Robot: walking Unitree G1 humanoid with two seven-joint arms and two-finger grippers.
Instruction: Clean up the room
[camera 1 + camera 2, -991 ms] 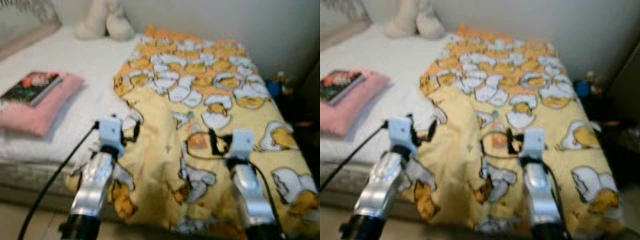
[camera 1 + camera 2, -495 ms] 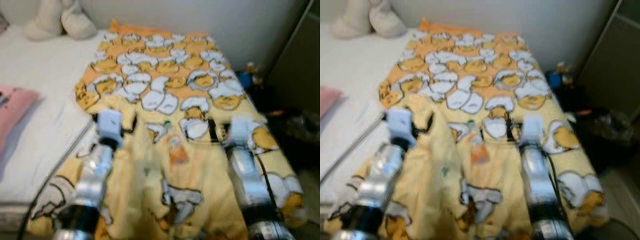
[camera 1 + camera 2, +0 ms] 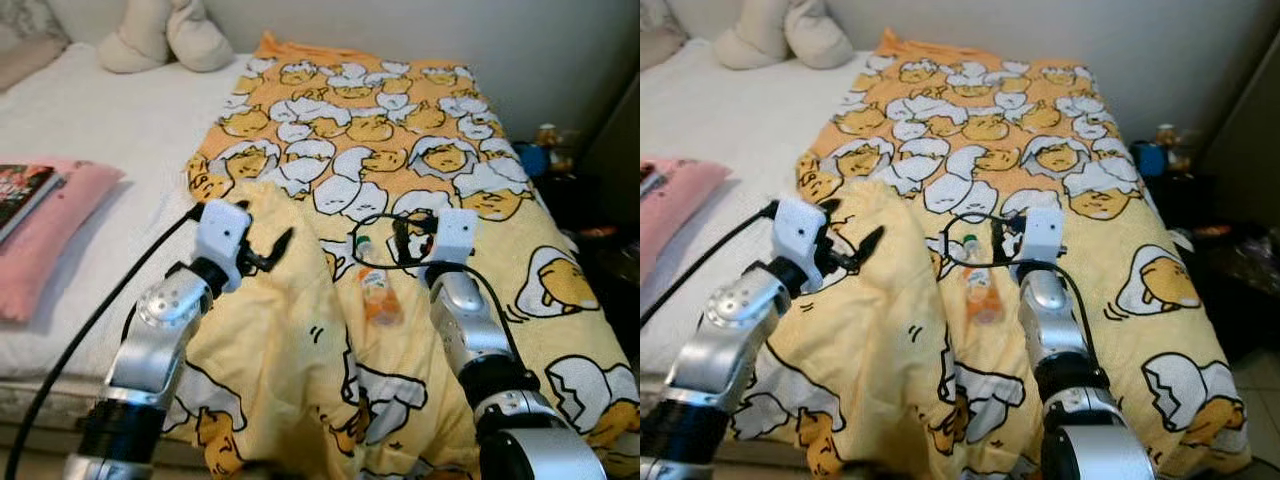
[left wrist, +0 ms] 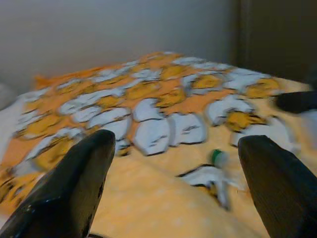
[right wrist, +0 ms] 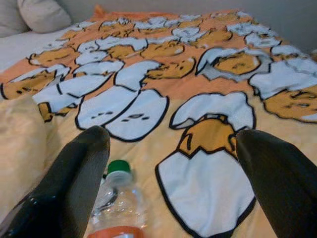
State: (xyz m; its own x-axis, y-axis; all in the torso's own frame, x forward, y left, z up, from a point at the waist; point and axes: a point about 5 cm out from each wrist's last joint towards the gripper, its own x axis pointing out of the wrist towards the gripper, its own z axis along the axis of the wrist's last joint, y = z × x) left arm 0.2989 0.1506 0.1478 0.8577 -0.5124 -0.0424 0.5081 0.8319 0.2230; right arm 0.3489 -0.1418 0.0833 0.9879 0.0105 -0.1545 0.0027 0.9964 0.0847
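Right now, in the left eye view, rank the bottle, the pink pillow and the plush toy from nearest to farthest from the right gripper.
1. Bottle: just to the left of the right gripper, lying on the blanket.
2. Pink pillow: far off to the left, on the white sheet.
3. Plush toy: at the head of the bed, up left.

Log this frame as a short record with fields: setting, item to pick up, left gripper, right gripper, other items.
setting: bed under a yellow egg-print blanket
item to pick up: bottle, green cap, orange label, lying on the blanket
left gripper: open, over a raised blanket fold
right gripper: open, just above the bottle
other items: pink pillow with book; plush toy
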